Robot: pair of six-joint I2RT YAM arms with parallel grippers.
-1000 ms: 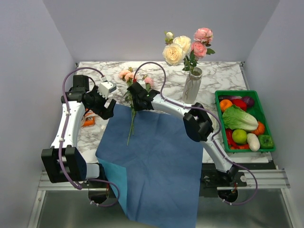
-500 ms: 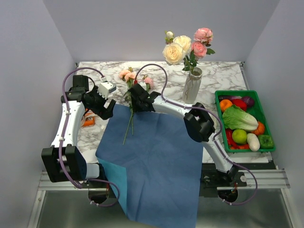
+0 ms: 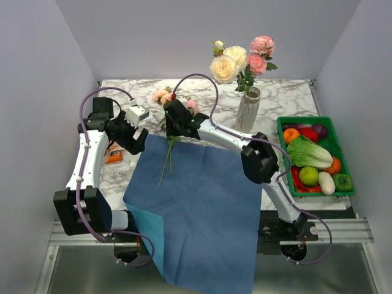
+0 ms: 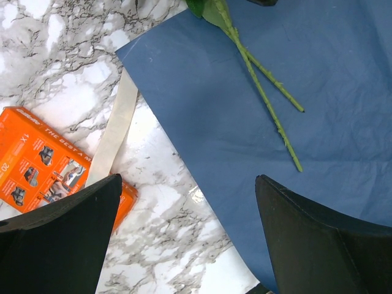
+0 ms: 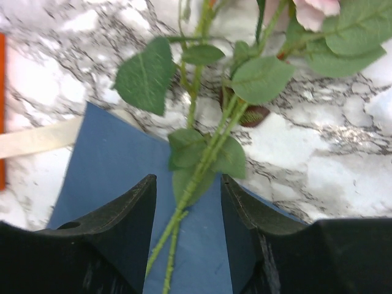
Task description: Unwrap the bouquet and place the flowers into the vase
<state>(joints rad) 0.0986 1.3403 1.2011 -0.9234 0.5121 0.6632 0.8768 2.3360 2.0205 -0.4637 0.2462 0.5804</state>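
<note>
Your loose roses (image 3: pixel 168 159) lie on the far-left corner of the spread blue paper (image 3: pixel 196 202). Their two green stems (image 4: pixel 263 92) run side by side down the sheet, and their pink blooms (image 3: pixel 164 96) rest past its far edge on the marble surface (image 3: pixel 288 95).

Your right end effector (image 3: pixel 171 122) sits directly over those stems near the leaves. In its wrist view the fingers are partly spread, with the stems (image 5: pixel 202 159) running up between them. There is a gap on each side, so nothing is clamped.

Farther right, the off-white vase (image 3: pixel 247 113) stands upright on the surface, well apart from the loose roses. It holds cream and pink roses (image 3: pixel 236 61) standing tall above its mouth.

The paper lies flat and unwrapped, and its near end hangs over the front edge of the surface.

Your left end effector (image 3: pixel 136 138) hovers at the paper's left corner, fingers spread wide with nothing between them. Below it the beige ribbon (image 4: pixel 116 128) lies on the marble. It touches the paper's edge and runs down past an orange packet (image 4: pixel 43 159).

At the far right sits a green crate (image 3: pixel 303 119) of toy produce.
</note>
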